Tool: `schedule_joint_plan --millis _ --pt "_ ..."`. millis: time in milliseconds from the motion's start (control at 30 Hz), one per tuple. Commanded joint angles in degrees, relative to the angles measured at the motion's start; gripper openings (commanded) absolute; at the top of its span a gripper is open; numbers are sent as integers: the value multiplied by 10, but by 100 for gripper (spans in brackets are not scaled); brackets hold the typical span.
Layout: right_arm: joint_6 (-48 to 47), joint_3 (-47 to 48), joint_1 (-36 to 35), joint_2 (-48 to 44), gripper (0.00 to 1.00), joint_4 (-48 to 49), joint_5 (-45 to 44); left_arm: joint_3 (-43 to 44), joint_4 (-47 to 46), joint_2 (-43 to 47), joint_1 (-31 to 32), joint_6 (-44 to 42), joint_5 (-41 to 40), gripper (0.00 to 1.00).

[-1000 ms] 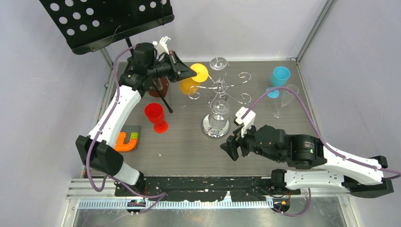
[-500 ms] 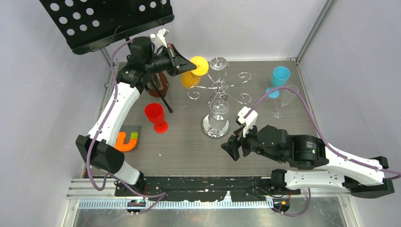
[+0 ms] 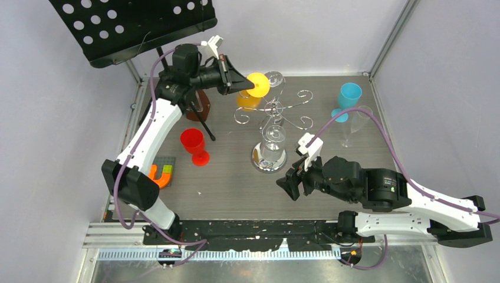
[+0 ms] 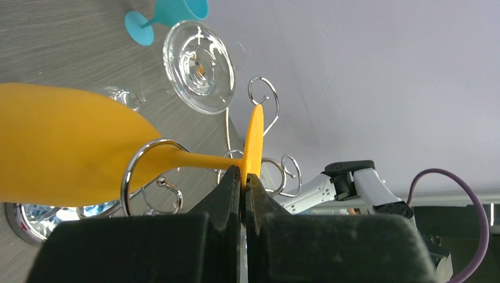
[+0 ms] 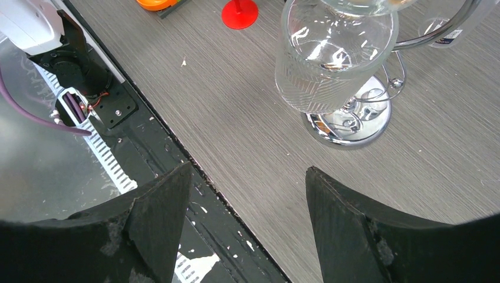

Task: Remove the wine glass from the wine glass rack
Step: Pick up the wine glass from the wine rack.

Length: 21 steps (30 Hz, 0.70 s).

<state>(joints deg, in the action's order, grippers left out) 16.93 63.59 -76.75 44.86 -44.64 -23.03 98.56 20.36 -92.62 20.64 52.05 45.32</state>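
While its stem sits in the far-left scroll of the wine glass rack, the yellow wine glass is pinched by its foot in the left gripper; the right gripper hangs open, nearer.

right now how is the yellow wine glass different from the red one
The yellow wine glass hangs tilted, stem through a loop of the wine glass rack; the red wine glass stands upright on the table. The left pincer is shut on the yellow one's foot; nothing touches the red one. Both are opaque and stemmed.
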Motion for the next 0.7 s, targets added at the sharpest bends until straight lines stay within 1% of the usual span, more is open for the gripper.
schedule_joint_plan --millis 0,233,400,533,667 --pt "12 -1 -2 -4 77 18 -8 -17 -27 46 4 -19 35 0" --pt "15 6 -2 1 77 18 -6 -76 -17 81 5 -44 30 0" --pt "18 9 -2 4 77 20 -4 -85 21 95 5 -71 16 0" --pt "17 16 -2 8 77 19 3 -87 50 114 3 -95 -18 0" --pt "16 30 -2 12 77 14 4 -95 61 138 -15 -100 -48 0"
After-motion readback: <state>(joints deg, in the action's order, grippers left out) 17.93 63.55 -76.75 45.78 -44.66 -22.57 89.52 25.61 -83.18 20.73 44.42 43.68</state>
